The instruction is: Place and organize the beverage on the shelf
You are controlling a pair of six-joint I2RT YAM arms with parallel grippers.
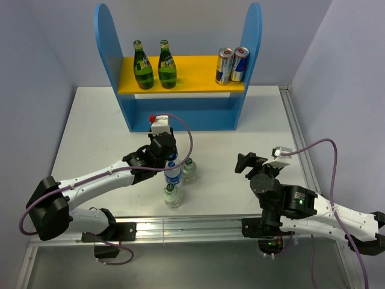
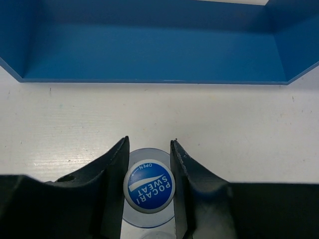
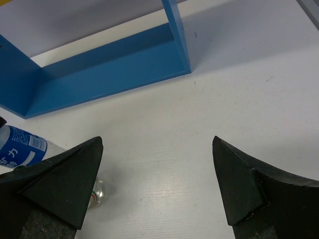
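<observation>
Jaws left: pinching bottle cap point(image 2: 149, 186) | right: wide apart | cap print: wrist-only

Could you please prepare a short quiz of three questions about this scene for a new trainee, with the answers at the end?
1. Fill in: on the yellow upper board of the shelf stand two green glass bottles and two ____.
2. Choose one: the left end effector is shut on A) a green glass bottle, B) the Pocari Sweat bottle, C) nothing.
3. True or false: the right end effector is shut.

Key
1. cans
2. B
3. False: its jaws stand wide open with nothing between them.
</observation>
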